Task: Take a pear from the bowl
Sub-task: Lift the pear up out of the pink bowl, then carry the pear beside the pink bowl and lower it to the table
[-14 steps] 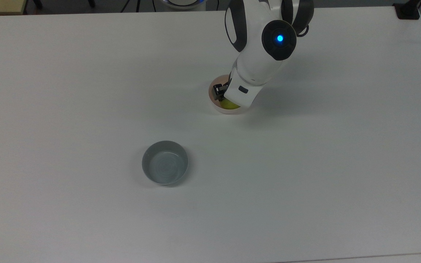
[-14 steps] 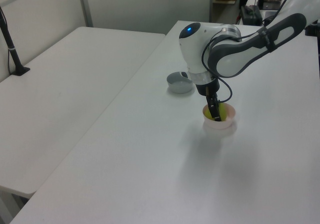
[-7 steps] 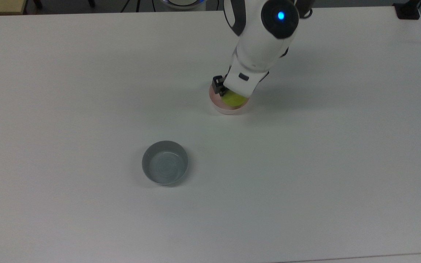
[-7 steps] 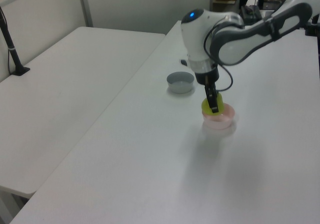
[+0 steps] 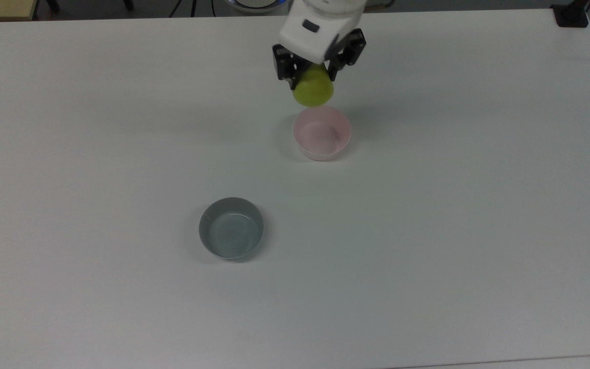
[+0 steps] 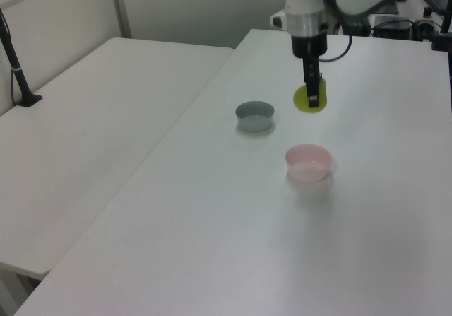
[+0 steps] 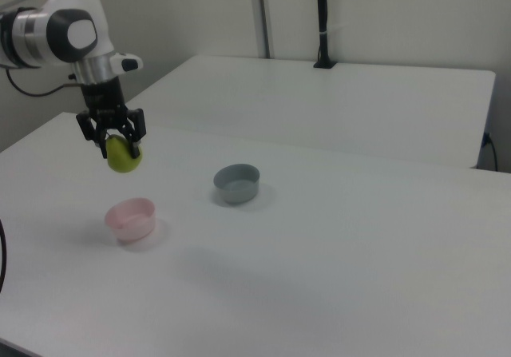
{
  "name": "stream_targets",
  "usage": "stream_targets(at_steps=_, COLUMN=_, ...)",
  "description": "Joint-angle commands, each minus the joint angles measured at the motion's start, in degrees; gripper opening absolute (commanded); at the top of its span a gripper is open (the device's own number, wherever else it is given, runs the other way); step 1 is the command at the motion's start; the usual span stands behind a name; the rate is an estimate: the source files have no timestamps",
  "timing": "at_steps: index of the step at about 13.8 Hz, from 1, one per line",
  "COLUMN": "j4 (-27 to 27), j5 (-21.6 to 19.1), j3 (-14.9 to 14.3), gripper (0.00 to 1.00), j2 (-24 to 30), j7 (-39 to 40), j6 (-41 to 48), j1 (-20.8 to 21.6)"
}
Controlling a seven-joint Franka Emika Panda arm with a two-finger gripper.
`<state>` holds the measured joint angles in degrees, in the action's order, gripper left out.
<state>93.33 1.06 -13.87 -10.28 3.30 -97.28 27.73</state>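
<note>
Hanging in the air above the bowl [image 5: 322, 132], the pear [image 5: 313, 87] is pinched in the tool [image 5: 316, 72].

In the right view the tool [image 7: 112, 140] grips the pear [image 7: 124, 156] from either side at its upper part, its rounded base pointing down, well clear of the bowl [image 7: 130, 218] on the white bench [image 7: 335, 253]. In the left view the pear [image 6: 311, 97] hangs beyond the bowl [image 6: 308, 162]. A grey-blue bowl [image 5: 231, 227] stands apart from the pink one, toward the top view's lower left.
</note>
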Motion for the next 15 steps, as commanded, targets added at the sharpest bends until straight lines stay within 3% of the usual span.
stream_targets(at_steps=1, j4=-0.4, j5=0.0, j3=-0.3, gripper=0.21, j2=1.6, j7=1.4, j6=2.5, j1=-3.4)
stream_targets(at_steps=7, j4=-1.4, j5=2.2, j3=-0.3, gripper=0.22, j2=0.8, j7=9.7, j6=-0.3, j1=-17.3)
stream_targets(at_steps=13, j4=-0.4, j5=2.5, j3=-0.4, gripper=0.28, j2=-7.6, j7=12.6, j6=-6.3, j1=-19.6)
stream_targets(at_steps=15, j4=0.9, j5=2.6, j3=-0.3, gripper=0.37, j2=-8.9, j7=13.5, j6=-8.4, j1=-19.6)
